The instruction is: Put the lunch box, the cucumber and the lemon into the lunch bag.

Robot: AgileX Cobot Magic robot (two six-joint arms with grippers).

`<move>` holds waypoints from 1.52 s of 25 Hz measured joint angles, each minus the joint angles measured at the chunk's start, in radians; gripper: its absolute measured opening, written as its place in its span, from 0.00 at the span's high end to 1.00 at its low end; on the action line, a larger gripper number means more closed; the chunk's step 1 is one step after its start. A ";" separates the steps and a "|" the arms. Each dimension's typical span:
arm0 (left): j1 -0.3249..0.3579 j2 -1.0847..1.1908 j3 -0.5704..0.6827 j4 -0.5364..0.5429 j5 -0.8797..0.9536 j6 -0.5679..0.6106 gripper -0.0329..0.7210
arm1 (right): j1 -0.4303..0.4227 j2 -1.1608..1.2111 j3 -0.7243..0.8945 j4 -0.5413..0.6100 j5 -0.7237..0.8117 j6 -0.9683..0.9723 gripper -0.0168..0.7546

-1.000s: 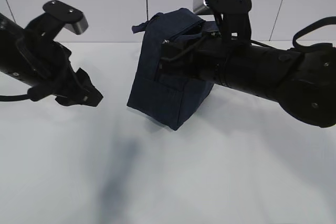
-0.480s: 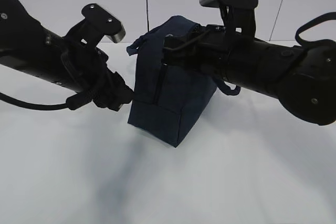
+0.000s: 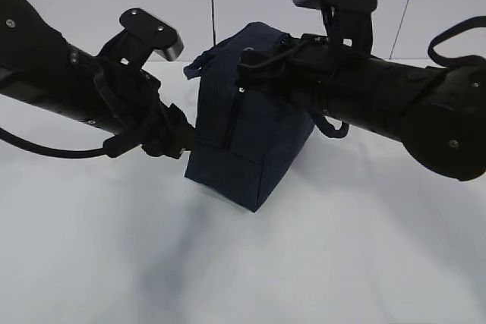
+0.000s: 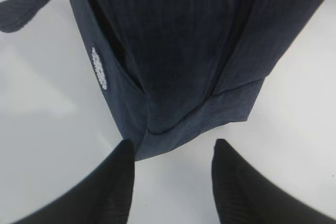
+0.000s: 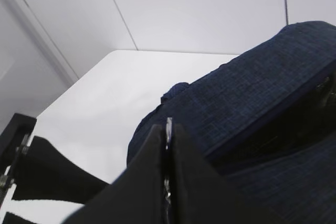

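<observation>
The dark navy lunch bag (image 3: 254,146) stands tilted in the middle of the white table, its top leaning toward the right arm. My right gripper (image 3: 244,75) is at the bag's upper edge. In the right wrist view the gripper (image 5: 168,127) is shut on a thin metal zipper pull (image 5: 169,124) against the bag's fabric (image 5: 252,103). My left gripper (image 3: 187,140) is open at the bag's lower left side. In the left wrist view the gripper (image 4: 173,149) frames the bag's bottom corner (image 4: 178,129) with nothing between its fingers. The lunch box, the cucumber and the lemon are out of view.
A padded handle (image 3: 199,62) sticks out at the bag's upper left, and another loop (image 3: 330,128) hangs under the right arm. A small white logo (image 4: 98,68) marks the bag's side. The white table (image 3: 243,263) runs back to a panelled wall.
My left arm has swung right and stopped with its open fingers against the bag's lower left. The right arm has risen slightly with the pull, and the bag now stands more upright.
</observation>
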 joint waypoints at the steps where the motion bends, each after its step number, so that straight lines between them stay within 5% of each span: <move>1: 0.000 0.000 0.000 -0.016 -0.003 0.018 0.49 | 0.000 0.000 0.000 0.015 0.000 -0.005 0.98; 16: 0.000 0.105 -0.080 -0.251 -0.021 0.222 0.51 | 0.000 0.000 0.000 0.072 0.000 -0.013 0.98; 23: 0.000 0.121 -0.089 -0.282 -0.013 0.226 0.93 | 0.000 0.000 0.000 0.106 0.000 -0.013 0.98; 38: 0.000 0.104 -0.091 -0.229 0.088 0.226 0.96 | 0.000 0.000 -0.008 0.189 -0.002 -0.014 0.98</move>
